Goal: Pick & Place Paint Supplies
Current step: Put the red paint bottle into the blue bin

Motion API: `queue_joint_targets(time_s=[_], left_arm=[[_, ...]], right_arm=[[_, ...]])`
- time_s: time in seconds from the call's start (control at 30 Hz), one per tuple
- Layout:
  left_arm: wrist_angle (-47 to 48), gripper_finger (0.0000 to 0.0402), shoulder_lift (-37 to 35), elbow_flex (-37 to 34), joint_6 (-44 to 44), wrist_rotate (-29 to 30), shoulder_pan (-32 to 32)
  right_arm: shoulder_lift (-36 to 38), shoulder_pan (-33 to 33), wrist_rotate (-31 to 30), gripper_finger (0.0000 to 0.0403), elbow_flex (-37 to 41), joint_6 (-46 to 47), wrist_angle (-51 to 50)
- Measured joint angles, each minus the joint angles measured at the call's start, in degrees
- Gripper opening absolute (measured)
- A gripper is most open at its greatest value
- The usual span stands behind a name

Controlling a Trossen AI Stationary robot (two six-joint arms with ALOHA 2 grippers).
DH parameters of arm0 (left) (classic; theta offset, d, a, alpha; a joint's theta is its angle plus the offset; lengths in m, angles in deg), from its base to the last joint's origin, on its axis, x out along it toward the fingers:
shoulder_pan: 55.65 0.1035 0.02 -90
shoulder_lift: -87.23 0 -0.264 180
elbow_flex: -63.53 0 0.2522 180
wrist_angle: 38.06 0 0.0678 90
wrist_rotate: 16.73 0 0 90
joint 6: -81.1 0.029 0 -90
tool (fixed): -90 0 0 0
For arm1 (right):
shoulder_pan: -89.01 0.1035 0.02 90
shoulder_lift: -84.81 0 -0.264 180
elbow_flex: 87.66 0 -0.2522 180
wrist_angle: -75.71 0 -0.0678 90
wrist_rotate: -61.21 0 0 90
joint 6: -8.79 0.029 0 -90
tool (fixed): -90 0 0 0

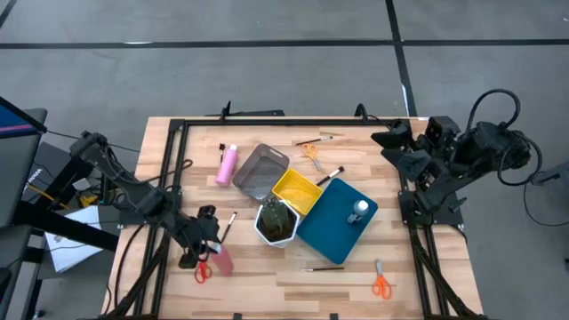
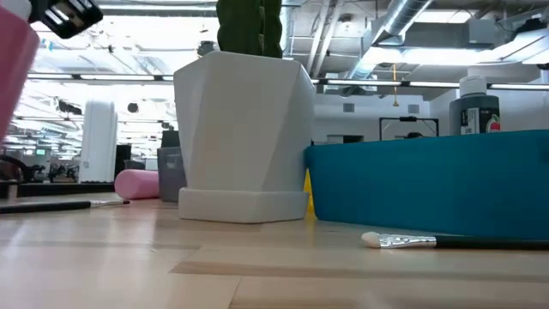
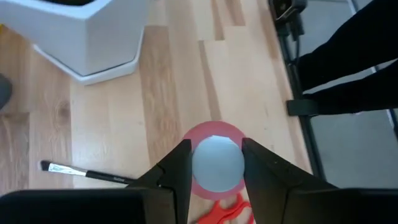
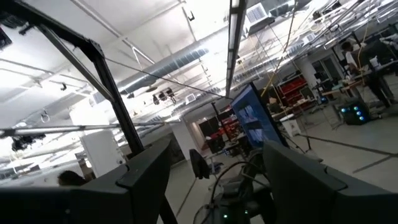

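Observation:
My left gripper (image 3: 216, 149) is near the table's front left and is shut on a pink bottle (image 1: 222, 260) with a white cap. In the low view the bottle (image 2: 13, 77) hangs above the wood. Red scissors (image 1: 203, 271) lie right beside it. A second pink bottle (image 1: 228, 164) lies on its side by the grey tray (image 1: 260, 171). A grey bottle with a white cap (image 1: 358, 212) stands in the blue tray (image 1: 333, 233). My right gripper (image 4: 214, 180) is raised off the table's right edge, open and pointing up into the room. My left gripper pinches the pink bottle at its white cap end (image 3: 214, 163) between the two fingers (image 3: 180, 168), one on each side. The fingers slant down from the table's left. The bottle hangs tilted below them, with its body (image 2: 13, 77) lifted clear of the table.
The white hexagonal pot (image 1: 276, 222) and the yellow tray (image 1: 296, 191) stand mid-table. Thin brushes (image 1: 229, 227) (image 1: 324, 268) (image 1: 330, 175) lie loose on the wood. One pair of orange scissors (image 1: 311, 156) lies at the far side, another (image 1: 381, 283) at the front right.

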Motion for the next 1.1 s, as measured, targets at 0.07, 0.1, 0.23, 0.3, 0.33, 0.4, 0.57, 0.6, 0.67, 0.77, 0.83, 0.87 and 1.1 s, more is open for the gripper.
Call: queue_joint_targets(time_s=[0.07, 0.1, 0.23, 0.3, 0.33, 0.4, 0.57, 0.6, 0.67, 0.77, 0.83, 0.87, 1.1], left_arm=[[-0.20, 0.0108, 1.43, 0.00, -0.10, -0.01, 0.11], [-0.95, 0.0108, 2.20, 0.04, -0.31, 0.12, 0.10], [-4.47, 0.0108, 5.28, 0.28, -0.93, 0.38, -0.54], [-6.91, 0.0108, 6.88, 0.31, -1.05, 0.26, -0.92], [-7.87, 0.0108, 7.58, 0.32, -1.10, 0.27, -1.21], [-9.02, 0.0108, 8.88, 0.33, -1.16, 0.49, -1.94], [-10.19, 0.0108, 10.00, 0.79, -1.78, 5.12, -4.09], [-9.64, 0.0108, 9.92, 1.14, -1.84, 5.96, -4.25], [-8.95, 0.0108, 9.63, 1.78, -1.81, 7.31, -4.31], [-6.79, 0.0108, 9.61, 2.74, -1.03, 9.41, -4.13], [-5.39, 0.0108, 9.63, 3.16, -0.05, 11.13, -4.13], [-4.95, 0.0108, 9.62, 3.17, -0.01, 12.01, -4.12], [-2.74, 0.0108, 9.61, 3.19, 1.98, 16.54, -2.46]], right_arm=[[-0.13, 0.00, 0.00, 0.0249, 0.04, -0.10, -0.39], [-0.28, 0.00, -0.01, 0.0249, 0.01, -0.10, -0.33], [-0.76, 0.32, -0.02, 0.0249, 0.00, -0.10, -0.64], [-0.91, 0.71, -0.02, 0.0249, 0.00, -0.10, -0.61], [-0.91, 0.76, -0.01, 0.0249, 0.00, -0.10, -0.60], [-1.05, 0.76, 0.00, 0.0249, -0.02, 0.12, -0.33], [-1.11, 0.74, -0.02, 0.0249, 0.00, 0.38, -0.47], [-1.08, 0.72, -0.02, 0.0249, 0.00, 0.38, -0.41], [-1.12, 0.70, -0.02, 0.0249, 0.00, 0.51, -0.42], [-1.13, 0.70, -0.02, 0.0249, 0.00, 0.53, -0.42], [-1.12, 0.70, -0.02, 0.0249, 0.00, 0.53, -0.37], [-1.12, 0.70, -0.02, 0.0249, 0.00, 0.53, -0.37], [-1.12, 0.70, -0.02, 0.0249, 0.00, 0.53, -0.02]])
